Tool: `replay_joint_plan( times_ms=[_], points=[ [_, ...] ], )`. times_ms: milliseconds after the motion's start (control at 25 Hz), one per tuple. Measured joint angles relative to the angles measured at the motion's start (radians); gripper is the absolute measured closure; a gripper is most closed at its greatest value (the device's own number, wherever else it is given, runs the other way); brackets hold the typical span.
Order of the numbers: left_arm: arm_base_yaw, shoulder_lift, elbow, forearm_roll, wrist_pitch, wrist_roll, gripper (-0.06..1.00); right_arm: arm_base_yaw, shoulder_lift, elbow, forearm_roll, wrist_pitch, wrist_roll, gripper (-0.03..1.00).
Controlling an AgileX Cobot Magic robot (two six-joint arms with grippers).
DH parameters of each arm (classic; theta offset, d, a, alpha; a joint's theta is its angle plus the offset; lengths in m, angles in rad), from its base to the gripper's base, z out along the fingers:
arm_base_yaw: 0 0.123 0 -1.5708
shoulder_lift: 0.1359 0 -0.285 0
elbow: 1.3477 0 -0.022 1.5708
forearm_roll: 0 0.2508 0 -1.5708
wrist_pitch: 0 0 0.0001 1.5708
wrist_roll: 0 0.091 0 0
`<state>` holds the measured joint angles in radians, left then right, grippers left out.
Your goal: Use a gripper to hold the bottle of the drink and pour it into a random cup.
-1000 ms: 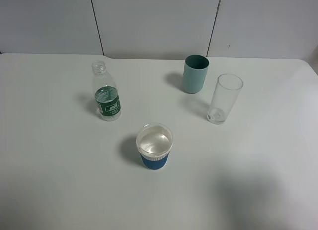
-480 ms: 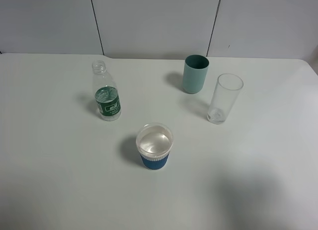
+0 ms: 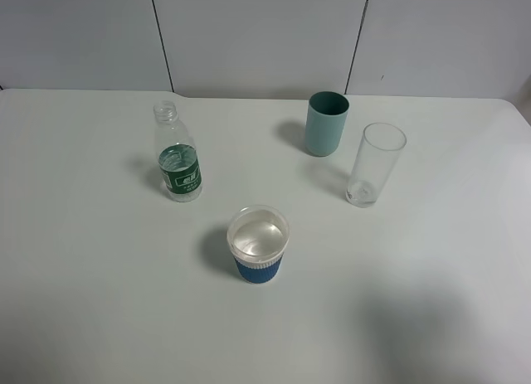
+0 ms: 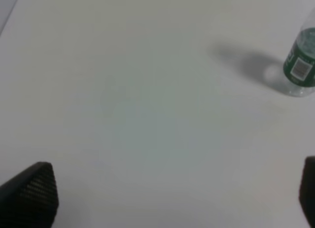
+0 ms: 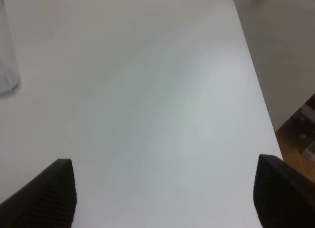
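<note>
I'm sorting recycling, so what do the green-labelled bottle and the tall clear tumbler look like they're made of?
The small clear green-labelled bottle looks like thin glossy plastic, given its threaded neck. The tall clear tumbler has a thick base and may be glass or hard plastic; the look leaves that open.

Lighting is even and bright across the white worktop (image 3: 99, 301), with no hard glare. The bottle (image 3: 177, 154) throws a soft shadow to its left and slightly behind; the cup (image 3: 258, 243) and teal tumbler (image 3: 326, 123) do likewise, so the light arrives from the right of the bottle. A broad dim patch lies on the worktop well in front and to the right of the cup. The exterior high view is sharp. Both wrist views are soft, the bottle (image 4: 301, 65) blurred, the dark jaws at the frame corners out of focus.
</note>
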<state>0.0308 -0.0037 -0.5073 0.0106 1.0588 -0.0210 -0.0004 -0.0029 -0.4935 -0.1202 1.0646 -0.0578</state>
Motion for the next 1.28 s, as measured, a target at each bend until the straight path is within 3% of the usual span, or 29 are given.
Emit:
replay_joint_plan(
  times_ms=[1280],
  points=[
    [0.000, 0.000, 0.000, 0.000, 0.000, 0.000, -0.05, 0.000, 0.000, 0.000, 0.000, 0.000, 0.000, 0.23]
  ],
)
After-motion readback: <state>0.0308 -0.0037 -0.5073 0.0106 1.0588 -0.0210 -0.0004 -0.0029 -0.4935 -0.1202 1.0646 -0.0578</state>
